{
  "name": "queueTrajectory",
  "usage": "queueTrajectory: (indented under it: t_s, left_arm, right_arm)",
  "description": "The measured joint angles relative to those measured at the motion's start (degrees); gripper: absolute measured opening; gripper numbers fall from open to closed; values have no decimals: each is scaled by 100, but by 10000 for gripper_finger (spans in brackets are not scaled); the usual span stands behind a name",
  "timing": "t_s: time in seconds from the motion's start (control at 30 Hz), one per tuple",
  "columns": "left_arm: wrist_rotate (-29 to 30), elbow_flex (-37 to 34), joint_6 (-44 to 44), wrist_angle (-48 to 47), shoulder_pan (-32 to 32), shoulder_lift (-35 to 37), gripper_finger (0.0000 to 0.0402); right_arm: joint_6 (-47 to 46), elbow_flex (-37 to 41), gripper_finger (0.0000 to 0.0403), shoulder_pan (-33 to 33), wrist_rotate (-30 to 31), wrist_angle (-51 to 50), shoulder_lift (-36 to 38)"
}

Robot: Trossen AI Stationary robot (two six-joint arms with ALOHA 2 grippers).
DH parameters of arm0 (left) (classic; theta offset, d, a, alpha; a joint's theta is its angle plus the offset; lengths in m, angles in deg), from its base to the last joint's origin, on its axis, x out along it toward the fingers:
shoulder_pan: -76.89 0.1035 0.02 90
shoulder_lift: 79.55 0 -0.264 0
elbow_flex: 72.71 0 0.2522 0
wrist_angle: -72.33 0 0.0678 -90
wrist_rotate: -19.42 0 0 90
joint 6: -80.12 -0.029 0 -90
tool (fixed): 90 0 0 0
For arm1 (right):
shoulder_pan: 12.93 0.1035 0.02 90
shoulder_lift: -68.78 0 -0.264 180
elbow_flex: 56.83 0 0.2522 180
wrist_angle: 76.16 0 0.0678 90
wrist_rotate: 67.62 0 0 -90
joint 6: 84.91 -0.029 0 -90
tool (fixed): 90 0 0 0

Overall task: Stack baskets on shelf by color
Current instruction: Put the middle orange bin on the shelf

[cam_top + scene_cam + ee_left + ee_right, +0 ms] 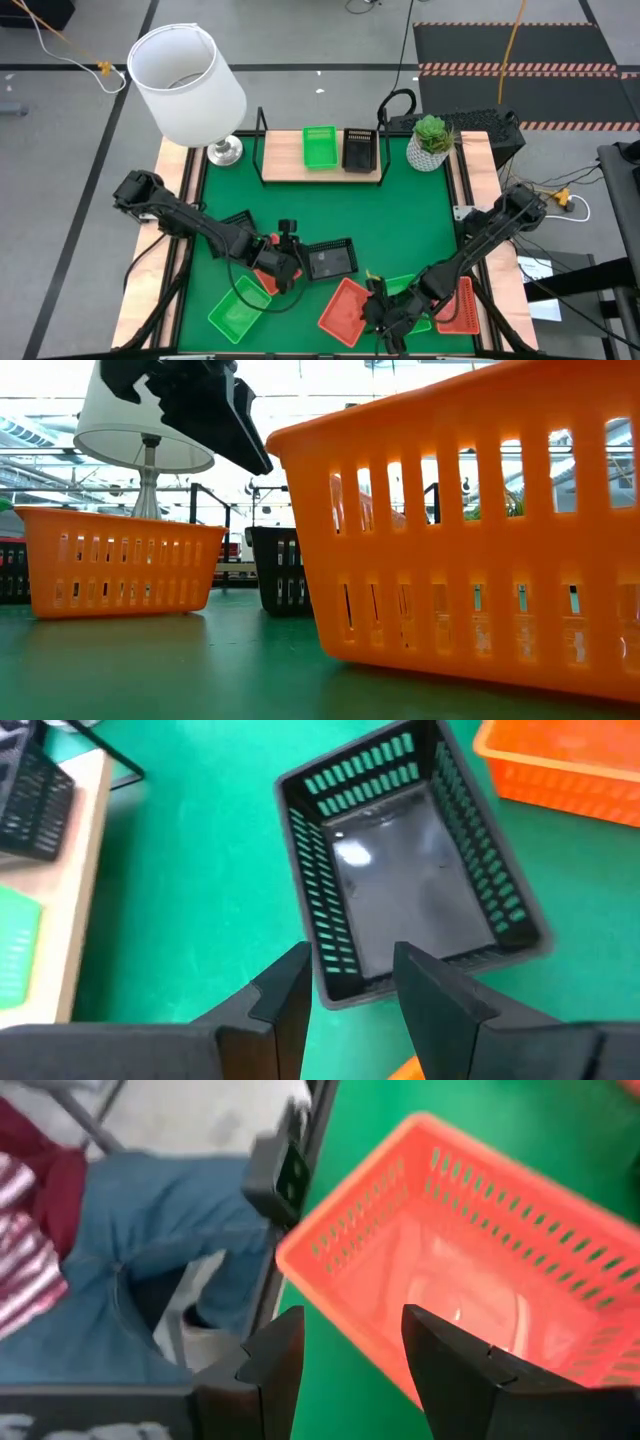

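Orange slotted plastic basket [470, 530] stands nearest on the green worktop [330, 215], empty, with the right gripper [345, 1355] above its rim, jaws open. Left gripper [350, 985], jaws open, hangs over an empty black mesh basket [405, 855]. On the light-wood shelf [280, 155] one green basket [320, 146] and one black basket [359, 149] stand side by side.

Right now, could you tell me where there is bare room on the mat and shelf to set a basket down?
The mat is bare between the shelf and the black basket. The shelf's left end, beside the green basket, is free. The near edge is crowded with baskets and both grippers.
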Motion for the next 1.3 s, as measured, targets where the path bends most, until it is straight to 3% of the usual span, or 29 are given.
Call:
queueTrajectory:
  t_s: [0.17, 0.37, 1.07, 1.3]
  left_arm:
    - [-85, 2, -59, -2, -119, 2, 145]
    - [-91, 2, -167, 5, -155, 0, 145]
    - [-91, 4, -248, 5, -135, 0, 145]
    - [-91, 50, -704, 1, -337, 199, 145]
  right_arm:
    - [124, 2, 164, 7, -225, -162, -185]
    - [915, 2, 159, 4, -299, -330, -184]
    - [3002, 254, 11, -376, -314, -575, -34]
    - [3819, 254, 17, -414, -297, -651, 626]
